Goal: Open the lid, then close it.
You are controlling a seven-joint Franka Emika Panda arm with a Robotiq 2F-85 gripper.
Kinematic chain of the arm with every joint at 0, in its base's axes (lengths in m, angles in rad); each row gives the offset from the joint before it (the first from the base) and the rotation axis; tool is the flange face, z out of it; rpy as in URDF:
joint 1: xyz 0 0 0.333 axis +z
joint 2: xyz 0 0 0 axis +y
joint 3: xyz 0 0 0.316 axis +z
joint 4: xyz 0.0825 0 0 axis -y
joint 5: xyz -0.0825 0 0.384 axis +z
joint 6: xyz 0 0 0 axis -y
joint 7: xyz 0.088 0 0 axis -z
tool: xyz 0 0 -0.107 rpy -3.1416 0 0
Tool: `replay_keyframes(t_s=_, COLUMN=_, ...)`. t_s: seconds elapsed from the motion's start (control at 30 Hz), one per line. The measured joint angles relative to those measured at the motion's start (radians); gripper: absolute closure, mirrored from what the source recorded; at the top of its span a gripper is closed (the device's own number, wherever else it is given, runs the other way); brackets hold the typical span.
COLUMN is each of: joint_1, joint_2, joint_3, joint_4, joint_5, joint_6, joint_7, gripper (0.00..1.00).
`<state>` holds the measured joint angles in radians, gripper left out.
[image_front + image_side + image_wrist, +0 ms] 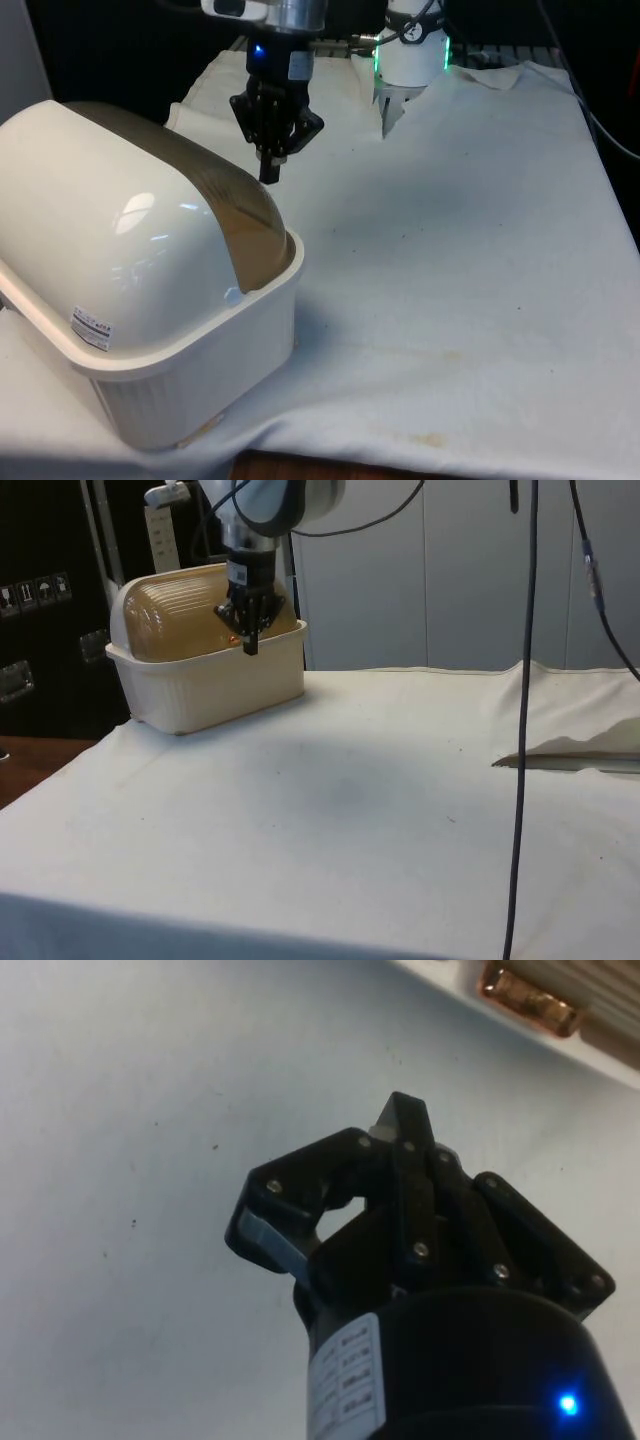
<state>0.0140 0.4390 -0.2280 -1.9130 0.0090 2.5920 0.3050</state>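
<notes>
With jaws clenched on nothing, the black two-finger gripper (270,172) is held beside the cream plastic bread box (190,345) at the front view's left — its translucent brown roll lid (235,205) down — so a misaligned descent could miss the amber handle (528,1000).

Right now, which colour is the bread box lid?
Translucent brownish amber lid on a cream base; the side view shows it best.
</notes>
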Motion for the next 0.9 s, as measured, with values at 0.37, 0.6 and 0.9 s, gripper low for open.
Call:
replay_keyframes(t_s=0.37, joint_1=0.000, joint_2=0.024, joint_3=-0.009, joint_4=0.000, joint_5=-0.001, joint_6=0.063, joint_7=0.032, gripper=1.00)
replay_keyframes(t_s=0.6, joint_1=0.000, joint_2=0.038, joint_3=-0.017, joint_4=0.000, joint_5=-0.001, joint_6=0.117, joint_7=0.060, gripper=1.00)
replay_keyframes(t_s=0.9, joint_1=0.000, joint_2=0.034, joint_3=-0.026, joint_4=0.007, joint_5=-0.001, joint_6=0.121, joint_7=0.076, gripper=1.00)
